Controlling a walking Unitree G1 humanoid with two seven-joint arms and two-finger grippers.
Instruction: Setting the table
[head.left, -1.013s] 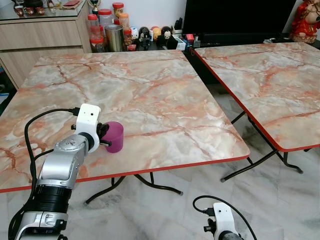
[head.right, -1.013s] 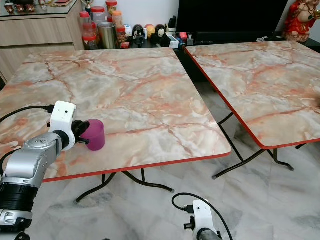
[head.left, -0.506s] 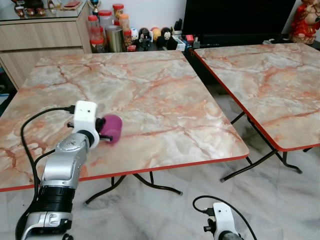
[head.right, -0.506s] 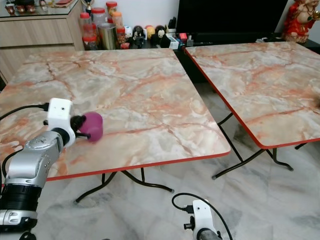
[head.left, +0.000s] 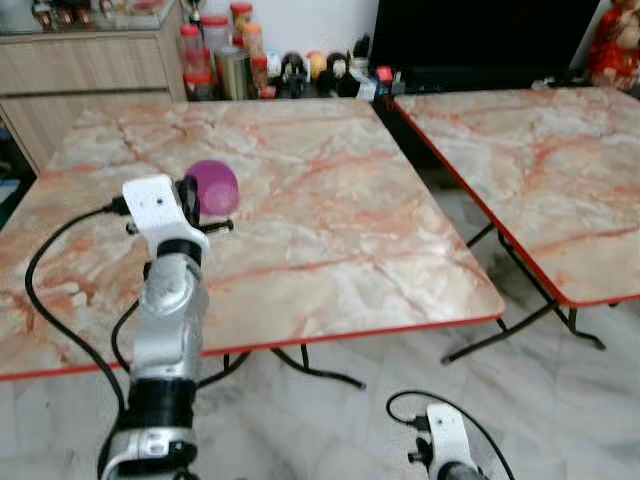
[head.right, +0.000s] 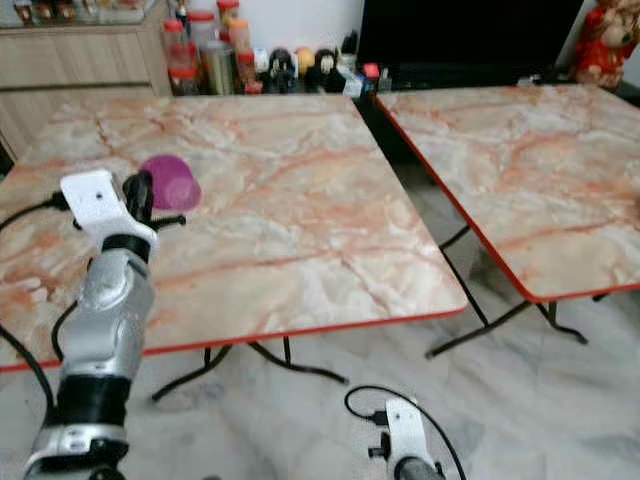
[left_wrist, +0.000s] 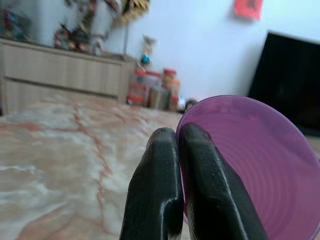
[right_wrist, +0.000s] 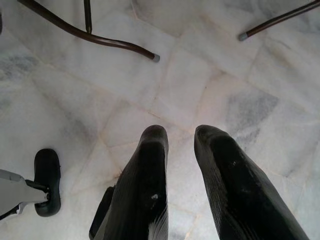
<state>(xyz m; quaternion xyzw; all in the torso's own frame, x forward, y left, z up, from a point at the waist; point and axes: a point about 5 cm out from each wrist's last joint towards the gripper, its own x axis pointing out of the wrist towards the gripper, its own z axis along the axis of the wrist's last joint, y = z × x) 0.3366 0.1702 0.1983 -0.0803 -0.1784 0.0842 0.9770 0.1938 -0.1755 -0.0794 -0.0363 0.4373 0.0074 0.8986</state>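
A purple plastic cup (head.left: 212, 187) hangs in the air above the near marble table (head.left: 330, 210), tipped on its side with its mouth facing toward me. My left gripper (head.left: 196, 200) is shut on the cup's rim; in the left wrist view the two black fingers (left_wrist: 170, 190) pinch the purple wall of the cup (left_wrist: 255, 165). My right gripper (right_wrist: 177, 145) hangs low over the floor with its fingers apart and nothing between them; its white wrist (head.left: 445, 450) shows at the bottom of the left eye view.
A second marble table (head.left: 540, 160) stands to the right across a narrow gap. Jars and small figurines (head.left: 250, 60) line the back by a wooden cabinet (head.left: 90, 70) and a dark screen (head.left: 480, 35). Black table legs (right_wrist: 90, 35) cross the tiled floor.
My left arm has lifted the purple cup off the table and carried it up and farther over the table, tilting it on its side. The right arm has stayed put.
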